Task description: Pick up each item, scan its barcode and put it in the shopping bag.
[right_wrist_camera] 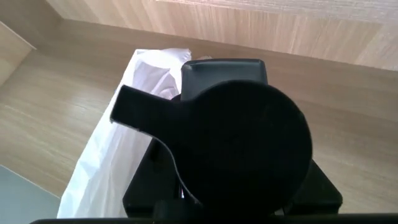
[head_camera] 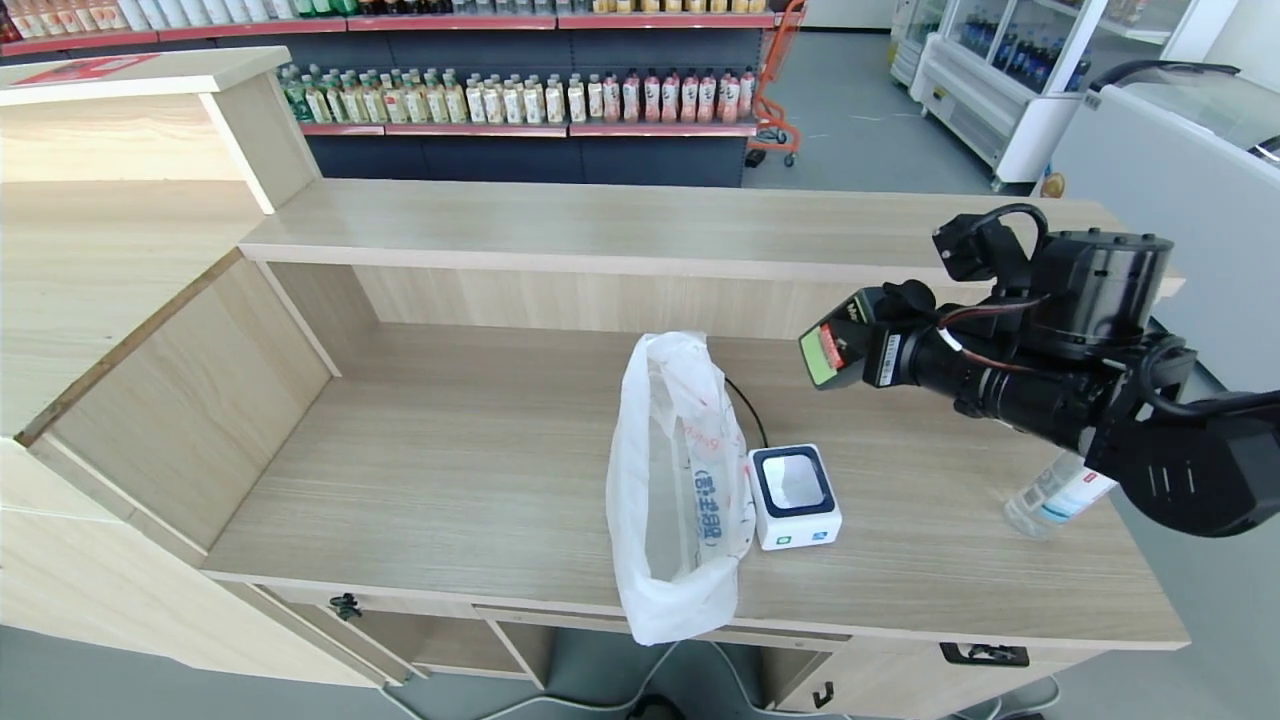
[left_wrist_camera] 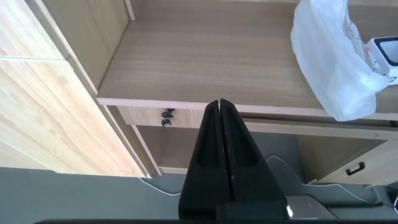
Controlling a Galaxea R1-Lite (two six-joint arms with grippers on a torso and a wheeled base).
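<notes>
Grips a green-and-red item (head_camera: 826, 355) in the clamped right gripper (head_camera: 868, 350) at centre right of the head view, up-right of the scanner (head_camera: 793, 495) and shopping bag (head_camera: 675, 480) at centre, with the left gripper (left_wrist_camera: 219, 109) pressed together, empty.

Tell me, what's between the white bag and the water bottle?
In the head view, the white scanner sits right beside the shopping bag; from there to the water bottle it's just bare wooden counter.
</notes>
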